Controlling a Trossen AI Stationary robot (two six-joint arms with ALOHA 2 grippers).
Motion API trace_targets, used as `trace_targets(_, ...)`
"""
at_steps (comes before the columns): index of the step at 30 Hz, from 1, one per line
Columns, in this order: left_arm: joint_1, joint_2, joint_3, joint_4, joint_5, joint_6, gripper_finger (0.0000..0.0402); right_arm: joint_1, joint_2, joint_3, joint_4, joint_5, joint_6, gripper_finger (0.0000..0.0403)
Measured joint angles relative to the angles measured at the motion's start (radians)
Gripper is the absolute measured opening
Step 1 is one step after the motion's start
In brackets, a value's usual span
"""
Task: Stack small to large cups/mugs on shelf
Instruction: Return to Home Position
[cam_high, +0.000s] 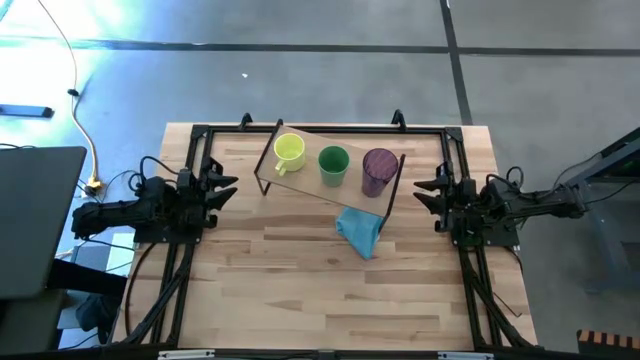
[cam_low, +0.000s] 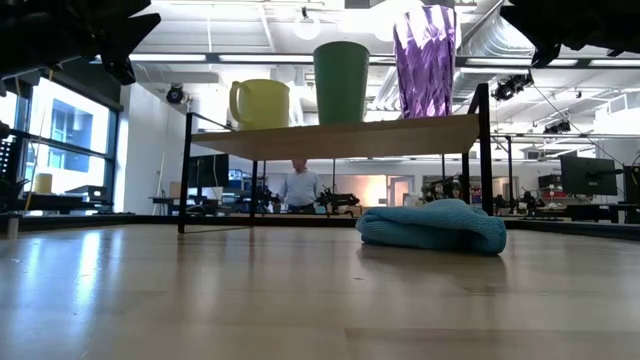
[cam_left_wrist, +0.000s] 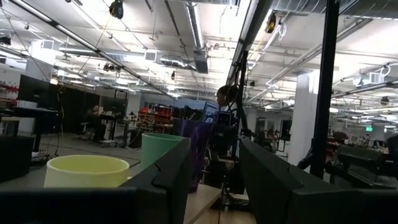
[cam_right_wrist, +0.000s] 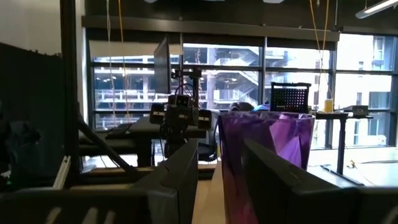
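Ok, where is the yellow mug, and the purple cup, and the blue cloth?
yellow mug (cam_high: 289, 150): high view, inside its open top.
purple ribbed tumbler (cam_high: 378, 168): high view, inside its open mouth.
blue cloth (cam_low: 432, 226): low view, middle of the crumpled heap.

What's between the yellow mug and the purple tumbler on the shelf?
The green cup, upright on the shelf between the yellow mug and the purple tumbler, apart from both. The high view shows it; the low view confirms.
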Motion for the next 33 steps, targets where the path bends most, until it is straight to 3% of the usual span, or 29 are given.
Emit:
trace_targets(26, 0.000, 0.000, 0.000, -0.006, 0.004, 0.000, 0.0127, 0.001, 0.000, 0.000, -0.176, -0.031, 0.036, 0.0115)
trace_targets(33, 0.000, 0.000, 0.000, -0.006, 0.004, 0.000, 0.0127, 0.068, 0.000, 0.000, -0.223, -0.037, 0.049, 0.0115)
